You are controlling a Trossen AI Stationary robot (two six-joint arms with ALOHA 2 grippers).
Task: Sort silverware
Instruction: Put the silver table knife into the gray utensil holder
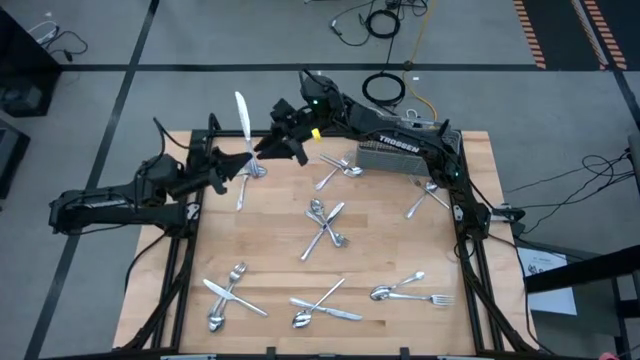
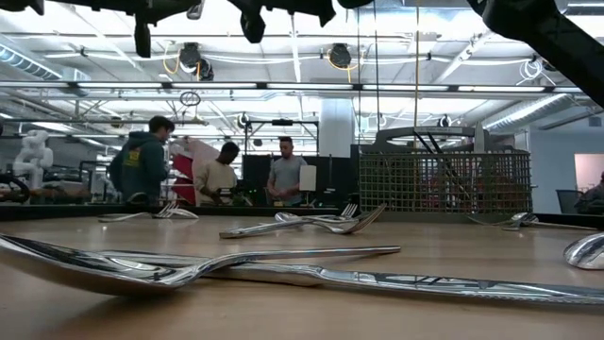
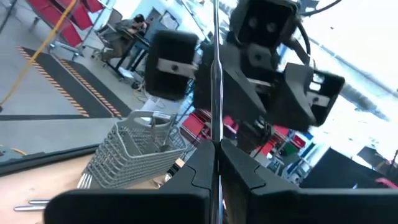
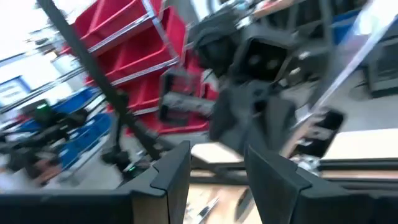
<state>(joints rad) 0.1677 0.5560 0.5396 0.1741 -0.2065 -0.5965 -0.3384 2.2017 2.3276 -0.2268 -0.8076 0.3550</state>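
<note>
- Two grippers raised over the table's 11 o'clock corner, facing each other.
- Left gripper pinching a knife by its handle, blade up.
- Right gripper just beside, at 2 o'clock from it, fingers spread, gripping nothing.
- Remaining silverware scattered in crossed groups over the wooden table.
- Wire-mesh basket at 1 o'clock.

Rough count: two robot arms, one wire basket at the back of the table, and three people in the room behind. Silverware's hard to total exactly; it sits in roughly eight crossed clusters, plus one knife raised up.
</note>
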